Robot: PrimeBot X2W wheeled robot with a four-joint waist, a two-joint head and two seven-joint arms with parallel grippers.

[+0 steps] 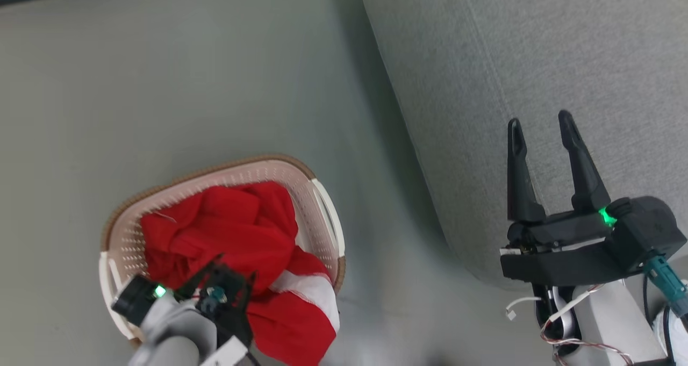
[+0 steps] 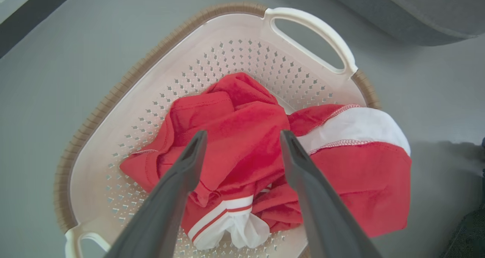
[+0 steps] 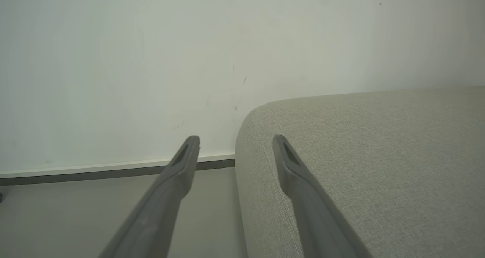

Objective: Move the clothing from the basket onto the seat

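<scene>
Though crumpled, clothing in basket

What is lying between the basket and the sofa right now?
Only bare grey floor separates the basket from the sofa. The head view shows the gap, and the left wrist view shows the same stretch bare.

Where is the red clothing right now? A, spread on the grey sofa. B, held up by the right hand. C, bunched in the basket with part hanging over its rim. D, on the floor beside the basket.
C: the clothing sits bunched inside the basket, a red and white part draped over its rim, under the open left hand.
</scene>
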